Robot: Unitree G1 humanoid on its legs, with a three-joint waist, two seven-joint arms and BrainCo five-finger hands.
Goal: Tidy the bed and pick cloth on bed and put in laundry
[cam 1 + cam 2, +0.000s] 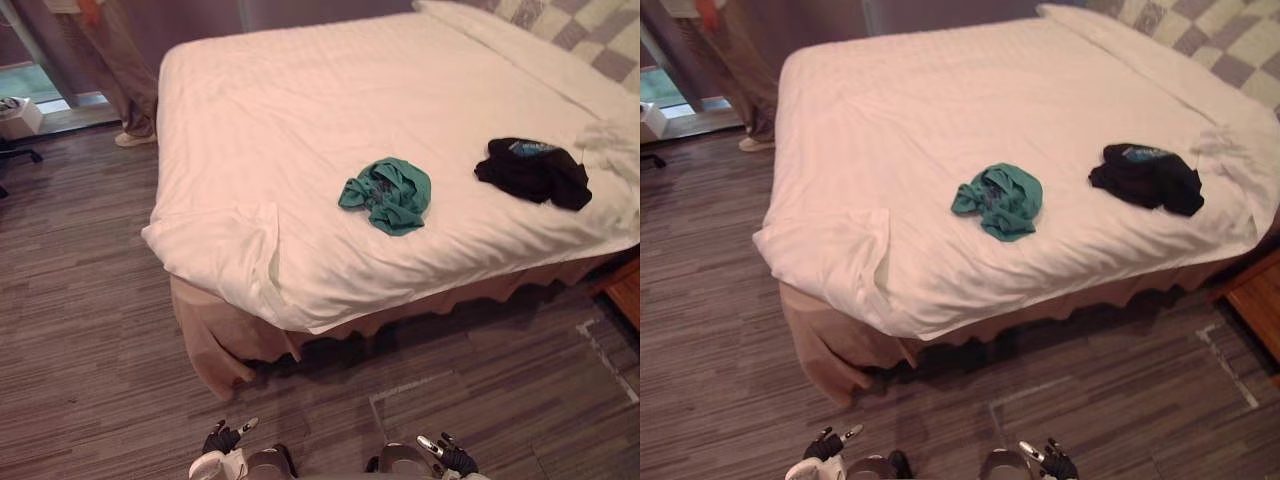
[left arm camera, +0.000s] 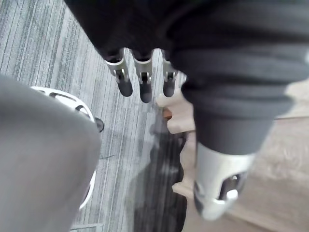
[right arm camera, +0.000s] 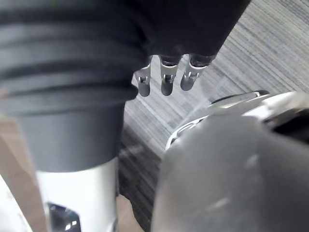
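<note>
While both arms hang low, the left robot hand (image 1: 222, 438) and the right robot hand (image 1: 452, 458) sit at about the height of the bed top, short of the bed (image 1: 300, 90). Their fingers (image 2: 145, 84) are straight and loosely spread, holding nothing. The green cloth (image 1: 387, 194) lies bunched on the white cover well ahead of both, a little towards the right side, so the right arm looks the nearer one. It is a rounded heap with no clear long axis. The black cloth (image 1: 533, 172) rests farther right, apart from the green one and spread slightly wider along the near edge. Neither can be reached from here, I judge, so the robot must first step closer. A person (image 1: 115, 60) stands by the far left corner.
</note>
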